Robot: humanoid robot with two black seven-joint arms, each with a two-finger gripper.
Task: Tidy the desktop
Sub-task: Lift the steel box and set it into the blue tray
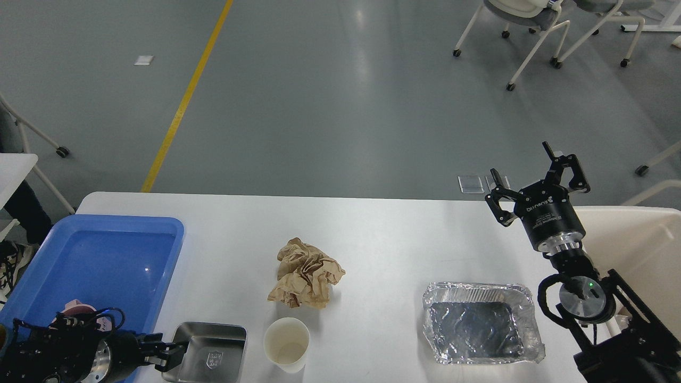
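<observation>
The white desktop (383,234) holds a crumpled brown paper ball (306,274) in the middle. A white paper cup (287,343) stands upright just in front of it. At the front left lies a small steel tray (213,348), and at the front right a crinkled foil tray (481,322). My left gripper (173,355) is low at the steel tray's left rim, its fingers slightly apart and nothing lifted. Raised above the desktop's far right corner, my right gripper (521,162) is open and empty.
A blue plastic tray (101,255) sits at the left end of the desktop, partly under my left arm. A cream-coloured bin (638,239) stands off the right edge beside my right arm. Wheeled chairs (532,32) stand on the grey floor beyond.
</observation>
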